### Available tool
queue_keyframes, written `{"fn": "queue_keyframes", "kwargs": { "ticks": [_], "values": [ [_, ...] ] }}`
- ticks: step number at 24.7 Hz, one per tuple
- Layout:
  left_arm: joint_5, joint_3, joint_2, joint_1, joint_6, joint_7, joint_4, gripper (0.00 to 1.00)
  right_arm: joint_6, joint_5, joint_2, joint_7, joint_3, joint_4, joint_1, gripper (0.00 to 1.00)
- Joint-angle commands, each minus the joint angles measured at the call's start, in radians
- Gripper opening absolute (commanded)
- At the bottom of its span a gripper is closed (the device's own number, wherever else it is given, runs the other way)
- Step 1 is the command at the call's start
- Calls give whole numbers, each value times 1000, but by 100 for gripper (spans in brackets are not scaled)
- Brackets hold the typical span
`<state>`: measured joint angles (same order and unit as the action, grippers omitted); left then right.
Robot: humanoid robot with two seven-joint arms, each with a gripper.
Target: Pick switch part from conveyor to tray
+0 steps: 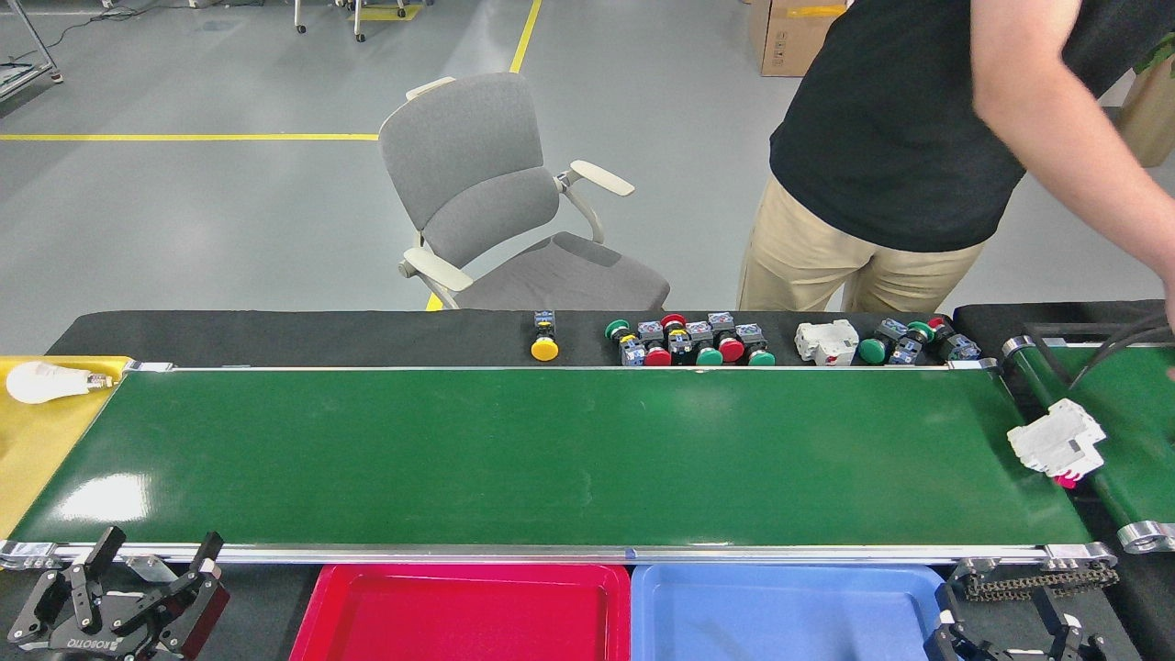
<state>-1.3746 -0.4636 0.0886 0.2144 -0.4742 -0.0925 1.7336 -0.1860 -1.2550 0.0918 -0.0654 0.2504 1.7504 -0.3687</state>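
The conveyor (551, 459) runs across the head view as a long, glossy dark-green belt with silver rails. A white switch part (1056, 442) with a pink tab lies at its right end, straddling the gap to a narrower green belt (1138, 413). A red tray (459, 610) and a blue tray (789, 610) sit side by side below the near rail. My left gripper (156, 555) is open at the bottom left, below the rail and far from the part. At the bottom right corner, my right gripper (1008, 629) is open and partly cut off.
On the black strip behind the belt lie a yellow push button (544, 347), several red and green buttons (688, 341) and a white breaker (826, 341). A person (900, 138) stands behind on the right, arm reaching to the right edge. A bulb (46, 381) lies on yellow cloth at left.
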Motion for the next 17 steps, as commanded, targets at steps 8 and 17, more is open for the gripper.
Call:
{"fn": "queue_keyframes", "kwargs": {
  "ticks": [8,17],
  "values": [
    [-4,34,-46,13,2,8,4,100,2,-4,11,-5,4,-2,39,99],
    [-4,40,-49,-13,-7,8,3,100,-3,-4,60,58,3,-130,185,99]
  ]
}}
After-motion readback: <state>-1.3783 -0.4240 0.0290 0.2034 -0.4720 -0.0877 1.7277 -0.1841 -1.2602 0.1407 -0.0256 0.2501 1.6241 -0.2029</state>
